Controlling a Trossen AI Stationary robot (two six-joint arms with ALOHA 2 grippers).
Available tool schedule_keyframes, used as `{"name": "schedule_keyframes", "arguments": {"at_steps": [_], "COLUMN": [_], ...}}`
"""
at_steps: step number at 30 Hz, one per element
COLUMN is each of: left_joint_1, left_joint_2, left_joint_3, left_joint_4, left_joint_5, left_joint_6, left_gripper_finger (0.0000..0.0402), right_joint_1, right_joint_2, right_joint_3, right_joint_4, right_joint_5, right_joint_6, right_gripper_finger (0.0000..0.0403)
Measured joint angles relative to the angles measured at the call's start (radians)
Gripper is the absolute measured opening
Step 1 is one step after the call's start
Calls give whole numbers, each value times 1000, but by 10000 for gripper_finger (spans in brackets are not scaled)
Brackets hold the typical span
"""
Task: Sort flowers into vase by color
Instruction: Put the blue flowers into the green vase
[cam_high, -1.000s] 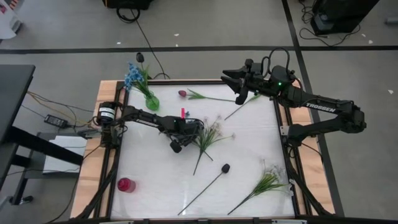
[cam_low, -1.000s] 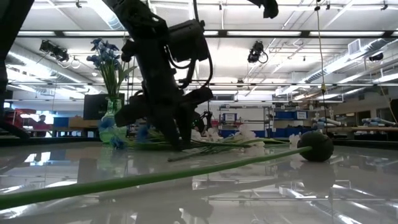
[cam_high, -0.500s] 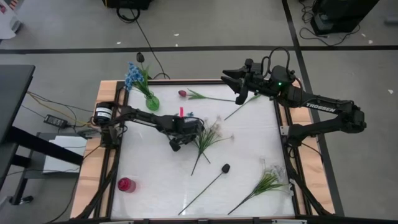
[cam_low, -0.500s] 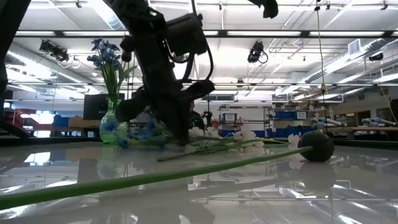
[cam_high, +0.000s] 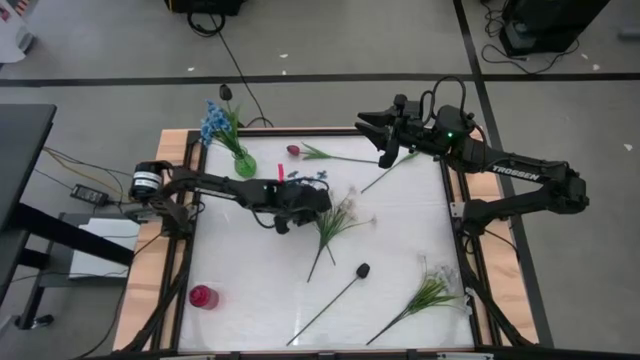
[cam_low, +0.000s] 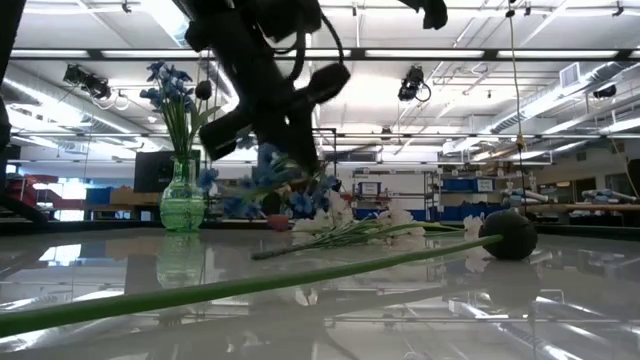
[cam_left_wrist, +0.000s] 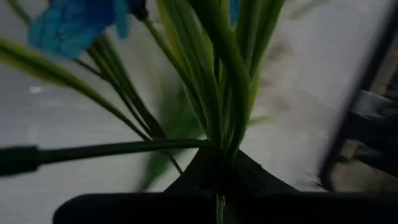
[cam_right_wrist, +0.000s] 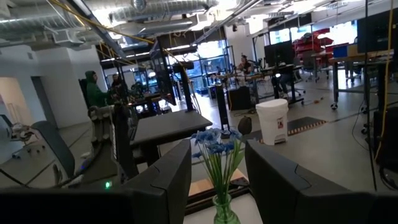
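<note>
My left pincer (cam_high: 290, 199) sits just left of the centre of the overhead frame, clamped on a blue-clustered artificial sprig with green leaves (cam_high: 312, 180). In the level view that sprig (cam_low: 270, 185) hangs clear of the glossy white surface (cam_high: 400, 240), its blue clusters left of centre in that frame. Through my left wrist camera the green stems (cam_left_wrist: 214, 81) run straight up out of my closed fingers, with a blue bloom at the upper left of that frame.

My right pincer (cam_high: 372, 124) hovers at the upper edge of the surface, right of centre in the overhead frame, fingers spread and holding nothing.

A green glass vase (cam_high: 244, 164) stands at the upper left of the surface with blue flowers (cam_high: 214, 118) already in it; my right wrist camera sees that same vase (cam_right_wrist: 225, 211) between its two fingers. A small red vase (cam_high: 203, 296) stands at the lower left.

Lying on the surface: a dark pink-red tulip bud with a leafy stem (cam_high: 294, 150) near the upper edge, a white-blossomed sprig (cam_high: 336, 220) just right of my left pincer, a blackish bud on a long thin stem (cam_high: 362, 270) below centre, and another white-blossomed sprig (cam_high: 432, 292) at the lower right.
</note>
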Motion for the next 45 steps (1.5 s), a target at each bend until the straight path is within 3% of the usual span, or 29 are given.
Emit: {"name": "schedule_keyframes", "arguments": {"at_steps": [5, 14, 26, 33, 38, 42, 45], "left_joint_1": [30, 106, 290, 350, 352, 353, 369], "left_joint_2": [-42, -112, -292, -472, -579, -626, -652], "left_joint_3": [1, 2, 2, 2, 2, 2, -1], "left_joint_4": [109, 188, 118, 74, 76, 34, -30], "left_joint_5": [4, 145, 190, -90, -230, -352, -460], "left_joint_6": [98, 370, 1014, 1515, 1878, 1954, 1897], "left_gripper_finger": [10, 10, 9, 9, 14, 16, 16], "right_joint_1": [0, 0, 0, 0, 0, 0, 0], "right_joint_2": [0, 0, 0, 0, 0, 0, 0], "right_joint_3": [0, 0, 0, 0, 0, 0, 0], "right_joint_4": [0, 0, 0, -1, 1, 0, 0], "right_joint_5": [0, -3, -3, -3, -3, -3, -3], "right_joint_6": [0, 0, 0, 0, 0, 0, 0], "right_gripper_finger": [160, 160, 160, 160, 160, 160, 160]}}
